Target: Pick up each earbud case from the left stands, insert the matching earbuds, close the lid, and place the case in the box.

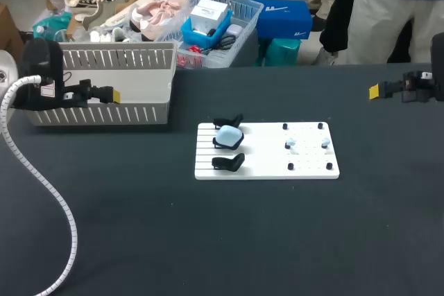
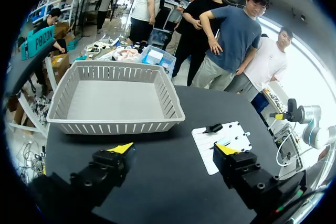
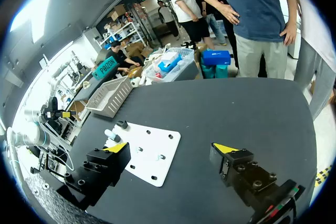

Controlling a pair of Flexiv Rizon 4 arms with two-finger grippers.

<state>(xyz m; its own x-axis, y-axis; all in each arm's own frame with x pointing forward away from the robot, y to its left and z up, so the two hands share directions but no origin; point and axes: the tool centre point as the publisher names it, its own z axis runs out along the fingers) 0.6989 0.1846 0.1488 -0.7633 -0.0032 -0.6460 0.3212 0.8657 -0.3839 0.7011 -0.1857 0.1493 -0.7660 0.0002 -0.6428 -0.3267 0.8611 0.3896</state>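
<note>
**Both hands open and empty; case on its stand**

Left side: the left hand [image 2: 175, 149] hangs above the dark counter [image 1: 208, 240]. Its two yellow-tipped fingers are spread wide, with nothing between them and nothing touching them. In the left wrist view the grey slatted box [image 1: 139, 112] lies ahead of this hand. No case is seen inside the box.

Centre: a white board [image 1: 267, 161] lies flat on the counter, just right of the box and apart from it. Three black stands [image 1: 229, 163] sit in a row along the board's left part. The middle one carries the light-blue earbud case [image 1: 229, 134]. From this height I cannot tell whether its lid is up or down. The other two stands carry nothing.

On the board's right part, two small pale earbuds [image 1: 291, 145] rest side by side among black pegs [image 1: 329, 167], well apart from the case.

Right side: the right hand [image 3: 170, 148] is held above the counter near its far right edge, well clear of the board. Its fingers are also set wide apart, gripping nothing and in contact with nothing.
</note>
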